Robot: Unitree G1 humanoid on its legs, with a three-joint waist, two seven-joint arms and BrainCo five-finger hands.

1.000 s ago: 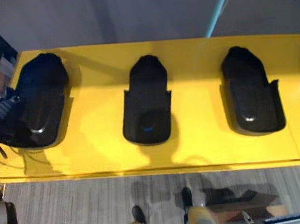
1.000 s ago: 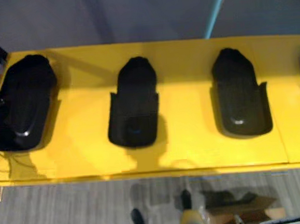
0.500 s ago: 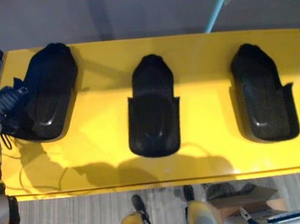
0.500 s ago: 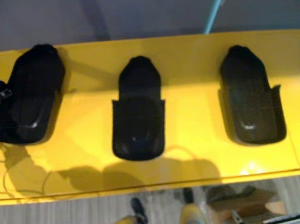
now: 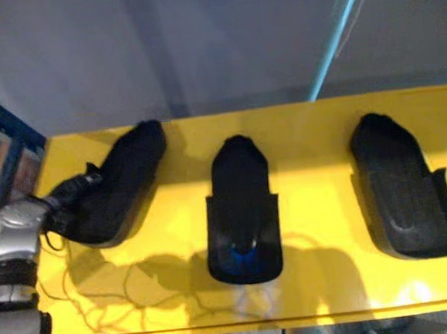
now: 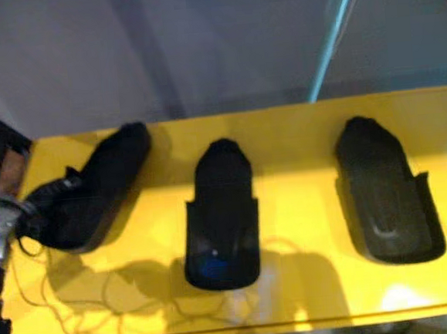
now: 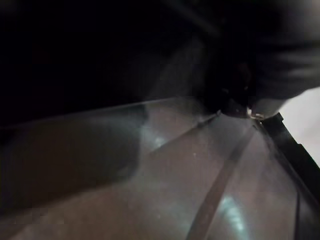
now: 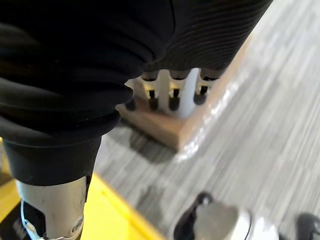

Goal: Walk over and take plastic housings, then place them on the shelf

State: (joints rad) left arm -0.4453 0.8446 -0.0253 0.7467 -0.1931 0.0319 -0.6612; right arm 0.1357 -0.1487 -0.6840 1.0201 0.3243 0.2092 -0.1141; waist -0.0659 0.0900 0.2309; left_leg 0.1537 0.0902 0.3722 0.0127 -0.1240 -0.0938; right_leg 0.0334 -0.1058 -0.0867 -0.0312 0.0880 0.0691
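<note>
Three black plastic housings lie on the yellow table [image 5: 316, 167]. The left housing [image 5: 128, 186] sits askew, its far end swung toward the right. My left hand [image 5: 65, 204] is at its near left end, dark cover against it, fingers hidden behind the housing. The left wrist view has a glossy dark surface [image 7: 150, 170] very close up. The middle housing [image 5: 242, 212] and the right housing [image 5: 405, 191] lie straight and untouched. My right hand [image 8: 172, 92] hangs low beside the table over the floor, fingers straight and holding nothing.
A dark shelf frame [image 5: 9, 145] stands at the table's left end. A light blue pole [image 5: 339, 38] rises behind the table against a grey wall. A brown box [image 8: 200, 120] sits on the grey floor under my right hand.
The camera has tipped up, so the table sits lower in view. The left housing has turned, its far end swinging right, with my left hand still at its near end.
</note>
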